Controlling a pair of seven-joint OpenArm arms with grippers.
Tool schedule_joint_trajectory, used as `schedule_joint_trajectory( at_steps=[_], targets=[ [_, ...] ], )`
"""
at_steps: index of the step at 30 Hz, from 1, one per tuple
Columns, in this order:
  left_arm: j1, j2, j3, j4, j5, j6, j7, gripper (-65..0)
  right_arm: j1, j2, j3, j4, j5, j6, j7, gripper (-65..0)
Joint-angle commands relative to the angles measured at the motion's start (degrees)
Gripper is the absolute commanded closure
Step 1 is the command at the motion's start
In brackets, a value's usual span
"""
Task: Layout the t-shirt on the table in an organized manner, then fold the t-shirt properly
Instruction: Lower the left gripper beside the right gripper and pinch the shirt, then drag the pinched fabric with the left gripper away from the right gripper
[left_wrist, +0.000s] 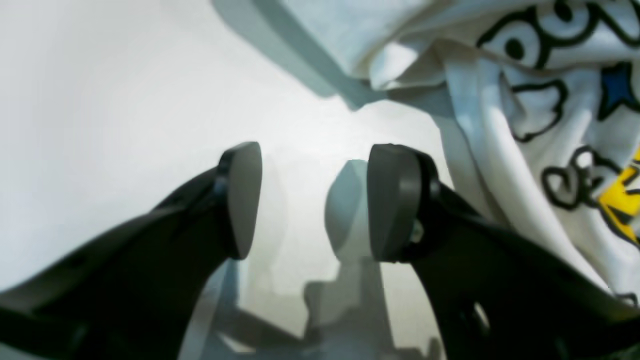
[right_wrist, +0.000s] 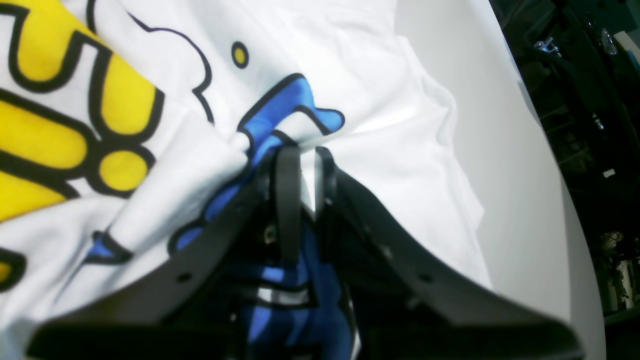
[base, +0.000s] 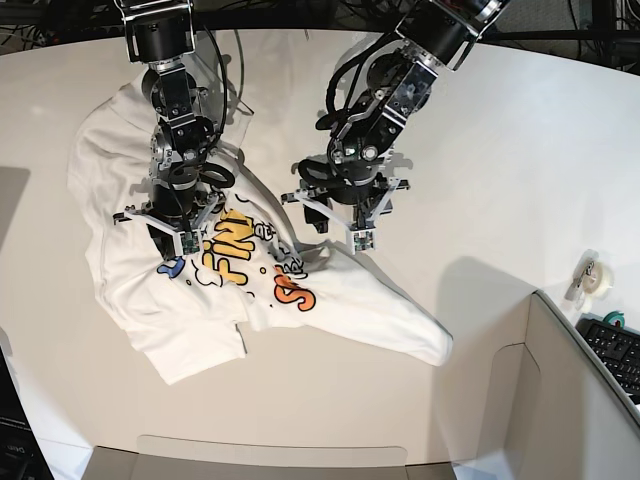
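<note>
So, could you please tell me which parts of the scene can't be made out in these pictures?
- Base view: the t-shirt print is partly folded under, so the words can't be read whole; the right gripper covers its left end.
- Right wrist view: the pinched cloth is hidden behind the black fingers.
- Left wrist view: the shirt is blurred and cut off at the right edge.
- Base view: the small item on the table is too small to identify.

The t-shirt (base: 200, 270) lies rumpled on the surface (base: 500, 150), toward its left in the base view, a keyboard (base: 615, 350) at far right.
</note>
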Motion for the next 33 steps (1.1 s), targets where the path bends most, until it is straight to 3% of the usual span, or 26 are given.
schedule_joint_trajectory(
  at_steps=[1,19,33],
  targets=[
    [-1.9,0.1,0.3,-0.9,-1.1,0.3,1.2,-33.8,-2.4,-0.4,-0.7,-2.3,1.1,5.8,-8.1,-5.0],
    [-4.9,6.4,0.5,-6.1,-1.1,0.3,0.5,-33.8,-2.3,-0.1,-0.7,-2.2,1.1,5.8,-8.1,-5.0],
    [-8.1,6.6,0.5,-16.8,-1.1,0.3,-10.3,-33.8,-2.4,-0.2,-0.7,-2.2,1.1,5.8,-8.1,-5.0]
  ],
)
